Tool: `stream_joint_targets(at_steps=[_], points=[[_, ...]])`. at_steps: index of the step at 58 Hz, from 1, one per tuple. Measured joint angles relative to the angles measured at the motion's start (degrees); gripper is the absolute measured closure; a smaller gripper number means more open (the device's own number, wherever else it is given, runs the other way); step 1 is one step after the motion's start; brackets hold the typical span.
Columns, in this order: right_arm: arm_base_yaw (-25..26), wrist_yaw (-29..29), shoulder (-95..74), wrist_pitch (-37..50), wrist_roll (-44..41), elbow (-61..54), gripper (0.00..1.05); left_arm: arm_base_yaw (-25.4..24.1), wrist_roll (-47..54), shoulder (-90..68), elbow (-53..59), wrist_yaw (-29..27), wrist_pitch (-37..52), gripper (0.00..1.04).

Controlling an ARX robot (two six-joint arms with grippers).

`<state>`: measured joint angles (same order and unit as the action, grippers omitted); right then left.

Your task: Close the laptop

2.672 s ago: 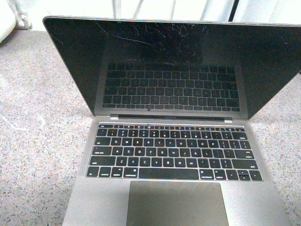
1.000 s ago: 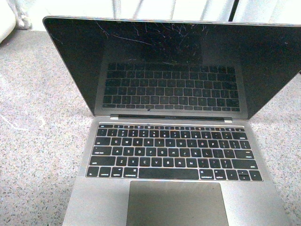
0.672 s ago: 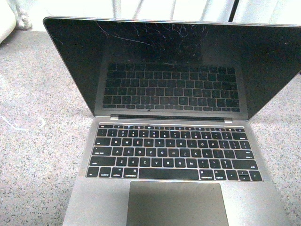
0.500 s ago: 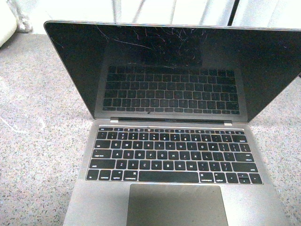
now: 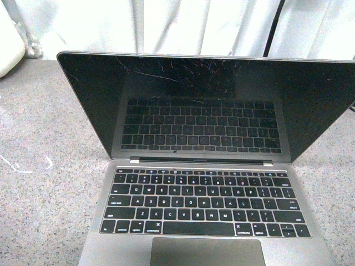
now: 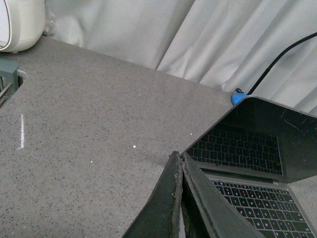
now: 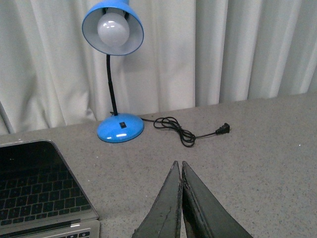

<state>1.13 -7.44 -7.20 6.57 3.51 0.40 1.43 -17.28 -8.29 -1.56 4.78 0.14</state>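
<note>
The laptop (image 5: 205, 183) stands open on the grey speckled table, space-grey with black keys, a trackpad at the near edge and a scratched glossy black screen that mirrors the keyboard. Neither arm shows in the front view. My left gripper (image 6: 179, 157) is shut and empty, above the table just off the laptop's (image 6: 252, 163) left side. My right gripper (image 7: 179, 166) is shut and empty, above bare table to the right of the laptop (image 7: 39, 183), apart from it.
A blue desk lamp (image 7: 115, 74) stands behind the laptop's right side, its black cord and plug (image 7: 198, 131) lying on the table. White curtains (image 5: 183, 25) hang behind. A white appliance (image 6: 20, 22) sits at the far left.
The front view has tilted up or drawn back: the laptop sits lower in the frame and more curtain shows above the lid. The laptop itself stays open.
</note>
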Motion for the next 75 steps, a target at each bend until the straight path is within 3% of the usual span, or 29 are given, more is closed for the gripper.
stream_joint_targets(at_steps=[10,21,29,50,64,75], points=[[3.1,6.8,-9.4,8.4,-0.9,0.3,1.03,2.4,-1.7,-9.8,-1.9,-0.1,9.9,1.01],[9.0,17.4,-31.2,24.7,-5.6,5.1,1.03,4.6,-1.9,-24.5,-6.3,2.4,20.3,1.01],[11.3,22.8,-43.9,28.9,-9.8,9.6,1.03,4.9,-1.8,-33.6,-10.1,4.9,24.4,1.01],[8.7,29.7,-61.4,20.9,-20.4,27.9,1.03,5.9,0.7,-47.9,-21.5,8.5,27.2,1.01],[0.3,27.8,-72.4,10.4,-31.4,39.7,1.03,13.0,11.5,-56.9,-29.2,7.6,21.6,1.01],[-5.7,26.9,-78.0,8.3,-37.8,44.0,1.03,17.2,19.4,-63.8,-36.2,6.7,19.2,1.01]])
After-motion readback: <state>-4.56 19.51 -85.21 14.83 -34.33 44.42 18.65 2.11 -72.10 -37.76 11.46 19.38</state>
